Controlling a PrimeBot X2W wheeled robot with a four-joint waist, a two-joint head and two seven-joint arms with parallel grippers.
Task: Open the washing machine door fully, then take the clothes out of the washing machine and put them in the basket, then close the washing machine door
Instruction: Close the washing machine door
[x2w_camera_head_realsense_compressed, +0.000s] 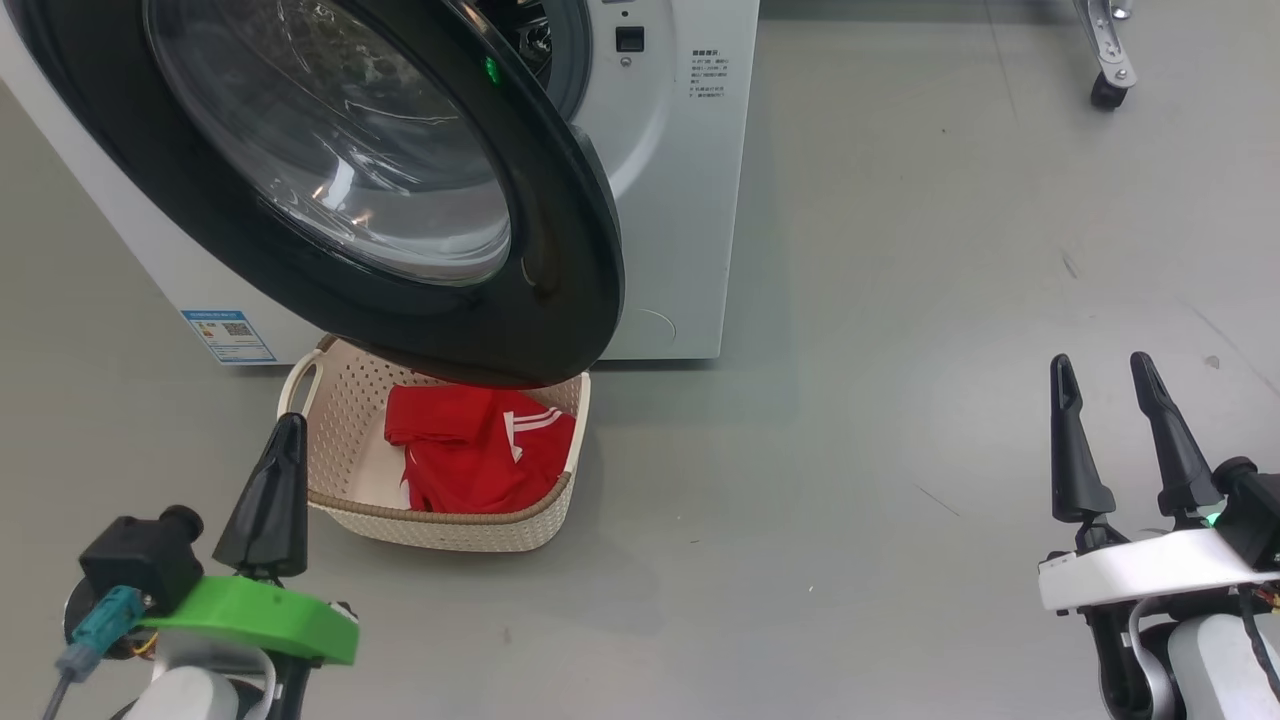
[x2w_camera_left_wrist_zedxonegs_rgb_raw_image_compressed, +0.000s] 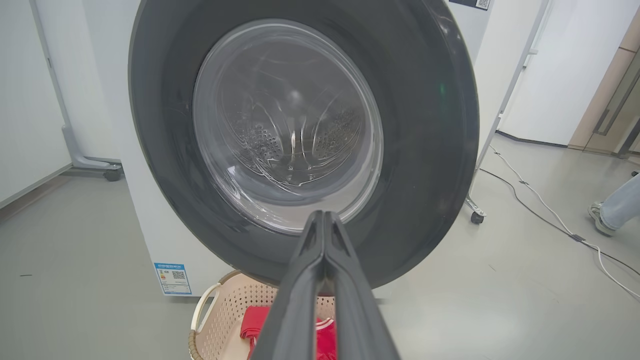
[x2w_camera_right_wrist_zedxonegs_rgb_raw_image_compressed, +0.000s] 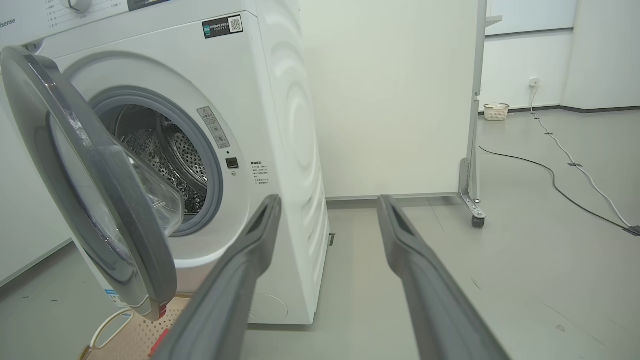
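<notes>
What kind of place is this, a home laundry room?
Probably a lab or test space, not a home: the washing machine stands on a bare grey floor, beside a white partition on castors, with cables running across it.

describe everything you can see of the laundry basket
The basket is cream plastic with perforated sides, a brown woven-looking rim and a pale loop handle at its left end. It stands upright on the grey floor right before the washing machine, its far edge hidden under the open washing machine door. Inside lie red clothes with white stripes, heaped toward its right side.
</notes>
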